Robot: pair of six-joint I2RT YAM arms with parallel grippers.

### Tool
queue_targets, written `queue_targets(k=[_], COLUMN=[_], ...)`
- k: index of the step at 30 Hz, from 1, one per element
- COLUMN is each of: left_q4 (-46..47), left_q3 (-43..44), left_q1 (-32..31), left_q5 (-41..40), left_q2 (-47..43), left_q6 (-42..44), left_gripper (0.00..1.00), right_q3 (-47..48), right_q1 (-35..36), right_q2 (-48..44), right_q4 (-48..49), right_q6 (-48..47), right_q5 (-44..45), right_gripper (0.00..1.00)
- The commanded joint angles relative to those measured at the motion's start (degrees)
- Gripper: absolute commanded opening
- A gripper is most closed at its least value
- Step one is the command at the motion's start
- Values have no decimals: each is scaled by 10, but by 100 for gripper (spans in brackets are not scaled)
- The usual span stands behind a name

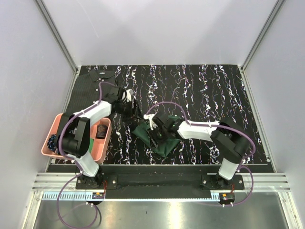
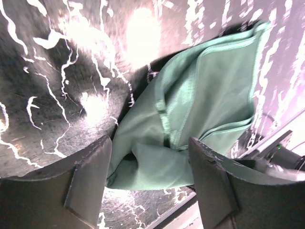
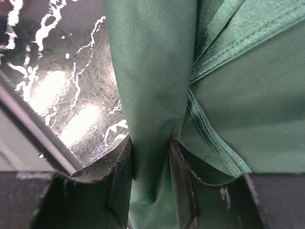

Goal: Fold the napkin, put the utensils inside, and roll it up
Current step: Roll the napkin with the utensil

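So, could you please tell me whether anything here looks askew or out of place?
The napkin looks odd: it lies bunched and skewed at mid-table rather than flat, with a ridge of its cloth pulled up and pinched between the right fingers.

The napkin (image 1: 161,139) is plain dark green, its hem the same green; under the left wrist's glare it looks paler, sea-green. The tabletop (image 1: 214,90) is black, veined with white and faint violet streaks. My fingers (image 3: 120,183) are matte black. The bin (image 1: 107,140) at the table's left edge is salmon-pink. My arms (image 1: 196,129) are white and black, the cables (image 1: 164,103) purple.
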Motion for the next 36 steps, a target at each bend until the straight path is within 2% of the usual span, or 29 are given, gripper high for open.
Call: queue_targets(k=[1, 9, 21, 32, 36], left_q4=[35, 105, 159, 224, 238], left_q3=[5, -66, -110, -125, -116], left_q1=[2, 2, 1, -25, -39], left_q5=[-8, 34, 45, 65, 58], left_q2=[-47, -91, -81, -47, -5], left_q6=[-4, 10, -4, -7, 0], left_gripper=[69, 69, 69, 67, 67], right_q3=[-65, -94, -104, -82, -73], right_q1=[-35, -93, -179, -230, -241], right_q2=[18, 28, 79, 161, 179], right_q4=[-8, 50, 95, 117, 118], right_q6=[0, -5, 26, 52, 56], right_q5=[-81, -216, -354, -456, -473], right_gripper=[41, 38, 33, 32, 32])
